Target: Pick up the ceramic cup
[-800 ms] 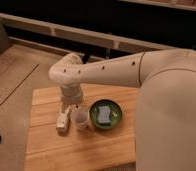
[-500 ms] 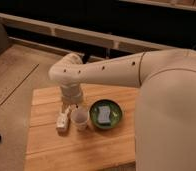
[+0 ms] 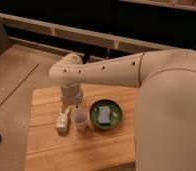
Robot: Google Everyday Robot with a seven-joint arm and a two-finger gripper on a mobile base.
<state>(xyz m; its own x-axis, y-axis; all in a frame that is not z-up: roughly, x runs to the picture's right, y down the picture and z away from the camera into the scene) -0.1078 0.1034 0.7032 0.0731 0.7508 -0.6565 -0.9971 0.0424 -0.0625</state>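
1. Where the white arm (image 3: pixel 122 73) bends downward over the desk (image 3: pixel 82 151), the tool (image 3: pixel 75 104) hangs below a thick round wrist (image 3: pixel 71 93), above the ceramic cup (image 3: pixel 81 119). Most of the tool is hidden by the wrist, so I cannot tell how far open it is or whether it has hold of anything.
2. The ceramic cup stands upright on the desk with its mouth facing up, directly below and slightly in front of the tool. Whether the tool touches the cup's rim cannot be made out.
3. Just to the cup's left lies a small white block (image 3: pixel 63 122), close beside it, its long side running front to back.
4. Just to the cup's right sits a green bowl (image 3: pixel 116 118), wider than the cup, its left rim very near the cup's side. A pale rectangular piece (image 3: pixel 105 114) lies inside the bowl.
5. The cup is therefore between the block and the bowl, toward the middle of the wooden desk.
6. The arm stretches in from the right, where the robot's broad white body (image 3: pixel 171 120) fills that side of the view and covers the desk's right part.
7. Left of the desk is a pale floor (image 3: pixel 11 85), and behind it a long light-coloured ledge (image 3: pixel 91 37) against a dark background.
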